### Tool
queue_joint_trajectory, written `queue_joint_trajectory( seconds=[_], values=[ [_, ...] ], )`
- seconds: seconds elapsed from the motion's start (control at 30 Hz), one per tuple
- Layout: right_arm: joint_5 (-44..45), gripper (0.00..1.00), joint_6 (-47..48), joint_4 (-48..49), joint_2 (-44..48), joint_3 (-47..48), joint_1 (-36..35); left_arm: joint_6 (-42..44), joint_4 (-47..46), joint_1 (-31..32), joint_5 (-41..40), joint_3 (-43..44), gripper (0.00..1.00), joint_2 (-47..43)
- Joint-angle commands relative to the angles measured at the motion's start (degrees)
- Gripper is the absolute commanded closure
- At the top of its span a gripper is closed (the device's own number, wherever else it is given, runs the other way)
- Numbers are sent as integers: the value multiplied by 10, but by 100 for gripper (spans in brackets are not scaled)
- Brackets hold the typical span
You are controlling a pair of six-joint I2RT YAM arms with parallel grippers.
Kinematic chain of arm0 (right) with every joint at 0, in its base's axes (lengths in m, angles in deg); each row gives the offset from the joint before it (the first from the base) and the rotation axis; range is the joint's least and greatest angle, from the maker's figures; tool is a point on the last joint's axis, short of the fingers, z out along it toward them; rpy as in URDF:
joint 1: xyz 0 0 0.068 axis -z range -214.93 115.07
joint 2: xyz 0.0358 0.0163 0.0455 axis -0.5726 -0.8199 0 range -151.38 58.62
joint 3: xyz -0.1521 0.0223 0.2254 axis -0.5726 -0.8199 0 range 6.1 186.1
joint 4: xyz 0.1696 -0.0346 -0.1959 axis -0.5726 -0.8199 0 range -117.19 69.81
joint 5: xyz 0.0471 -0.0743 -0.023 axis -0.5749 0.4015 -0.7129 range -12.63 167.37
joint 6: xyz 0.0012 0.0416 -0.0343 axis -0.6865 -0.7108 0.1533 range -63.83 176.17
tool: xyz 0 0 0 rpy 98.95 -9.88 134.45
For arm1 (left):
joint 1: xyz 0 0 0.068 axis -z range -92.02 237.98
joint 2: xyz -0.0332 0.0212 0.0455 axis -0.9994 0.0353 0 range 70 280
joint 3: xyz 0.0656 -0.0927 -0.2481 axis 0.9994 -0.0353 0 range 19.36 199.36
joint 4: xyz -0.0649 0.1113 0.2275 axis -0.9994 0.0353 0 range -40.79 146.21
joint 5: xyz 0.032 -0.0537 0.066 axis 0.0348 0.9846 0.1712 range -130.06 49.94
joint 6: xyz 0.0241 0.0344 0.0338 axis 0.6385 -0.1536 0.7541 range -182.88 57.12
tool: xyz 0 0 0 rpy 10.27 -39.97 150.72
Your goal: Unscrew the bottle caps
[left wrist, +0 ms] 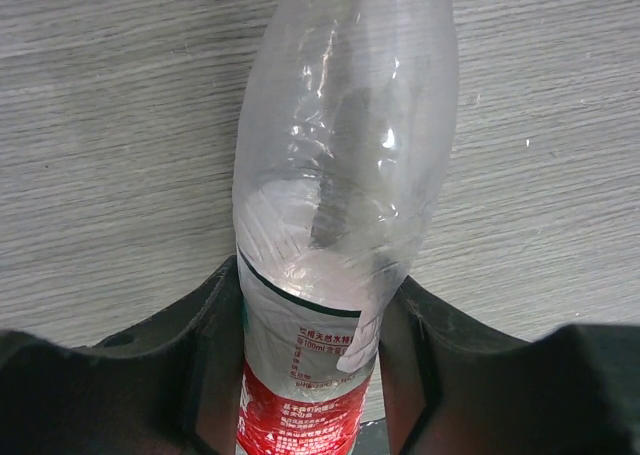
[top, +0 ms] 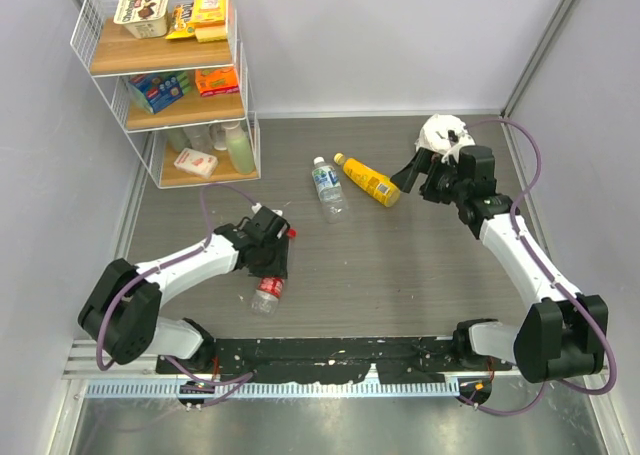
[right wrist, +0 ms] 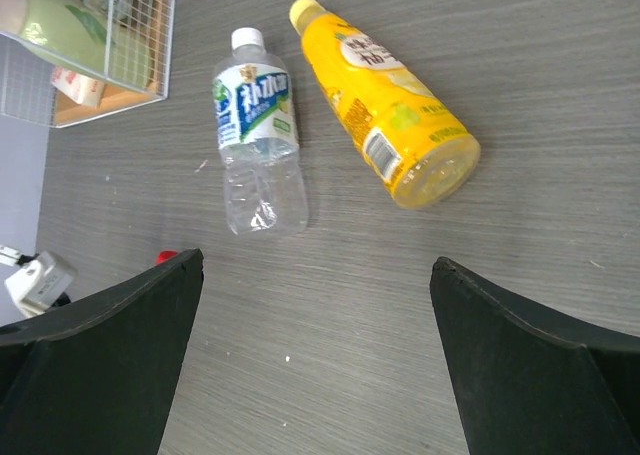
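Both jaws of the left gripper (left wrist: 312, 290) are pinched on the red-label bottle (left wrist: 340, 175), lying on the table (top: 400, 265), red cap (top: 291, 232) still on. Right gripper (right wrist: 315, 265) hangs wide open near the white-capped bottle (right wrist: 258, 145) and yellow bottle (right wrist: 395, 115). Bottle's braced, so next the right one probably needs to cross over and twist that cap.

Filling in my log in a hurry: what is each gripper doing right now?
Left gripper: closed on the red-label bottle, gripping its body.
Right gripper: open, holding nothing.
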Motion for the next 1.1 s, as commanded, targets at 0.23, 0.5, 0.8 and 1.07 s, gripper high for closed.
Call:
queue_joint_trajectory(
  seconds=[0.23, 0.5, 0.8, 1.07],
  values=[
    [-96, 0, -71, 37, 6, 95, -51, 55, -48, 5, 126, 76, 53, -98],
    [-138, 0, -159, 139, 12, 105, -165, 33, -114, 5, 250, 90, 50, -200],
    [-127, 18, -215, 162, -20, 129, -253, 24, -112, 6, 285, 123, 50, -242],
    [-117, 51, -214, 156, -37, 135, -281, 22, -112, 6, 295, 127, 50, -245]
  ],
)
